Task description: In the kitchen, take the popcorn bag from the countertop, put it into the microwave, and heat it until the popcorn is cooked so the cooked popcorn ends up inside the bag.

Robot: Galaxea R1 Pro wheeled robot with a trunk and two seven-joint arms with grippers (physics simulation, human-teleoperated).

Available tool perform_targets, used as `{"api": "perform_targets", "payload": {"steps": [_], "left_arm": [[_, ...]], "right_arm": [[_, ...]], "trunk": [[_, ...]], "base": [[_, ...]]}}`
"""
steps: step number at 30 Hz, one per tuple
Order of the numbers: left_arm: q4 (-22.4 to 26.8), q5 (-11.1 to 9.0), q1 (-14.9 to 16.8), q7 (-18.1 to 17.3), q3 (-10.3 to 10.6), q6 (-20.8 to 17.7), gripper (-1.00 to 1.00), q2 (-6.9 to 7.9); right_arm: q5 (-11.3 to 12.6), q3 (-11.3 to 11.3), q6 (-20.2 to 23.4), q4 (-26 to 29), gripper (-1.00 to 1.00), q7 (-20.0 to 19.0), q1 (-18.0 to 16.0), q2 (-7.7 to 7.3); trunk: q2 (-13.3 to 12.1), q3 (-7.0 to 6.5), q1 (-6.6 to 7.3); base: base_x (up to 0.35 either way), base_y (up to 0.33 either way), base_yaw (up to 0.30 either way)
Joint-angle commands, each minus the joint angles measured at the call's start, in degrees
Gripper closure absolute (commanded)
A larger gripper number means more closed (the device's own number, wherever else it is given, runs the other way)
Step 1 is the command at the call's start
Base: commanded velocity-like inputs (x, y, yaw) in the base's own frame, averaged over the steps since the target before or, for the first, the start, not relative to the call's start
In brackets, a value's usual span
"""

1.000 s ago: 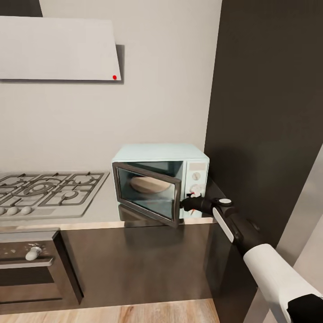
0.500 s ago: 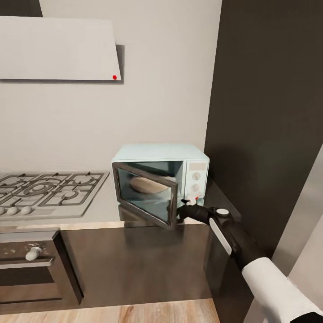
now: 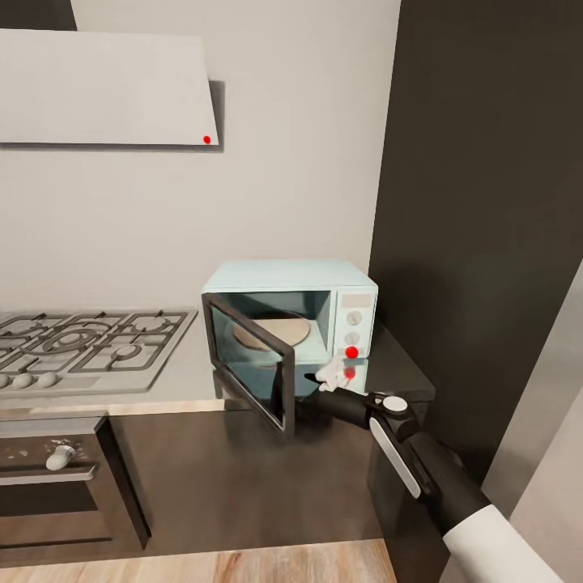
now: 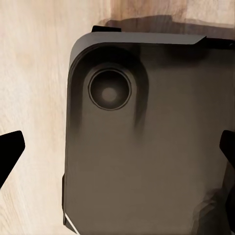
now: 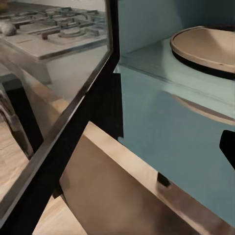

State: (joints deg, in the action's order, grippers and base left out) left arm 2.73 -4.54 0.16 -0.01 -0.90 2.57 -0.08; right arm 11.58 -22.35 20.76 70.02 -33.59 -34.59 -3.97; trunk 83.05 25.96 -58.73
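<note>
Fingers of right gripper [image 3: 329, 377] by open door [image 3: 247, 360] of microwave [image 3: 324, 301]; grip state unclear. Left fingers [image 4: 10, 154] spread, holding nothing. Popcorn bag not seen. Guess: bag light, soft, crinkly; pinch rolled rim gently.

The robot's right arm [image 3: 421, 453] wears a glossy black casing with a long white inlay strip and a round white cap at the wrist joint; farther up, the shell turns white. Its fingers [image 3: 330, 374] are black. In the left wrist view, black fingers [image 4: 10, 152] appear as dark wedges.
</note>
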Motion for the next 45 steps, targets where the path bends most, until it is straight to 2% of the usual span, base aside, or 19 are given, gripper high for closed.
{"api": "perform_targets", "payload": {"steps": [1,8,21,23,24,26,29,45], "left_arm": [[0.0,-0.5,0.0,0.0,0.0,0.1,-1.00,-0.01],[0.0,-0.5,0.0,0.0,0.0,0.2,-1.00,-0.01],[0.0,-0.5,0.0,0.0,0.0,0.2,-1.00,-0.01],[0.0,-0.5,0.0,0.0,-0.1,0.2,-1.00,-0.01],[0.0,-0.5,0.0,0.0,-0.1,0.2,-1.00,-0.01],[0.0,-0.5,0.0,0.0,-0.1,0.2,-1.00,-0.01],[0.0,-0.5,0.0,0.0,-0.1,0.2,-1.00,-0.01],[-0.1,-0.5,0.0,0.0,0.0,0.2,-1.00,-0.01]], "right_arm": [[0.6,-0.1,0.5,0.1,-1.00,0.1,0.0,-0.04],[0.7,0.3,0.5,0.3,-1.00,0.1,0.0,-0.31],[0.7,0.4,0.6,0.4,-1.00,1.1,0.0,-0.41],[0.7,1.2,0.6,0.4,-1.00,1.1,0.0,-0.42],[0.7,2.7,1.3,0.4,-1.00,1.2,0.0,-0.47],[0.7,4.4,2.7,0.5,-1.00,1.1,0.0,-0.50],[0.7,5.2,3.4,0.5,-1.00,1.1,0.0,-0.46],[0.3,5.4,3.7,0.5,-1.00,1.2,0.0,-0.38]], "trunk": [[0.0,0.06,0.00],[0.0,0.06,0.00],[0.0,0.06,0.00],[0.0,0.06,0.00],[0.0,0.06,0.00],[0.0,0.06,0.00],[0.0,0.06,0.00],[0.0,0.06,0.00]], "base": [[0.000,0.000,0.000],[0.000,0.057,0.000],[-0.066,0.210,0.000],[-0.155,0.220,0.000],[-0.177,0.220,0.000],[-0.189,0.220,0.000],[-0.204,0.220,0.000],[-0.214,0.220,0.000]]}}
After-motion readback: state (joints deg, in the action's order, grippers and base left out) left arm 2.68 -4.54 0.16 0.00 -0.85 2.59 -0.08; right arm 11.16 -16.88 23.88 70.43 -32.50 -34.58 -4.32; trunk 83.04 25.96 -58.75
